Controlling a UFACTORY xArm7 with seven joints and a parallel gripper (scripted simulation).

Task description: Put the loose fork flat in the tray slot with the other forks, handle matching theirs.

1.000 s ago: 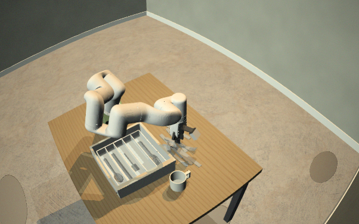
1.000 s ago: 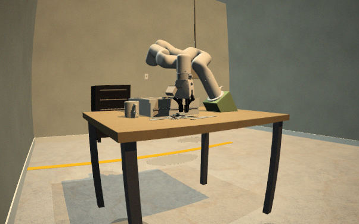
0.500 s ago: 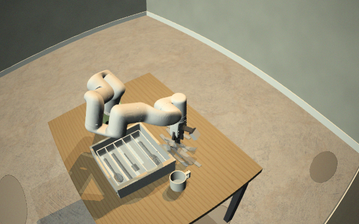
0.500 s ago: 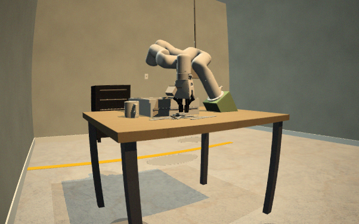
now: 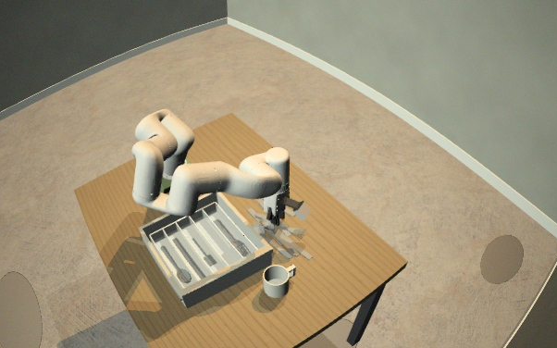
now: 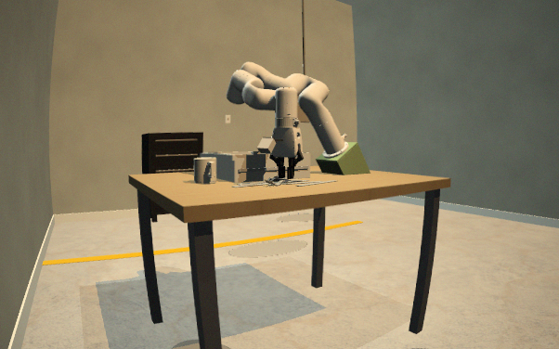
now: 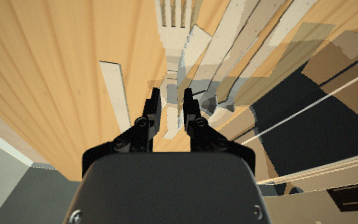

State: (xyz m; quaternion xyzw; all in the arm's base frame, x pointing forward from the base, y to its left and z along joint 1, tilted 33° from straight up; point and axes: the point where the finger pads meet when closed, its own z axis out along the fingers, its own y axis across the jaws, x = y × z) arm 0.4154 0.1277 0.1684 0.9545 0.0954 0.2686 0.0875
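Note:
The loose fork [image 7: 173, 60] lies on the table in a pile of pale cutlery [image 5: 286, 241] [image 6: 276, 183], just right of the tray; in the wrist view its tines point away from me. My gripper [image 5: 275, 217] [image 6: 286, 175] [image 7: 172, 97] points straight down just over the pile. Its fingers stand a narrow gap apart on either side of the fork's handle, not closed on it. The grey tray [image 5: 228, 279] [image 6: 229, 166] has several long slots. Its rightmost slot holds a fork [image 5: 234, 239]. The other slots hold a spoon [image 5: 176, 267] and knives.
A grey mug [image 5: 276, 280] [image 6: 204, 170] stands by the tray's near right corner. The arm's green base [image 6: 344, 160] sits at the table's back. A dark cabinet [image 6: 172, 150] stands behind the table. The table edge lies right of the pile.

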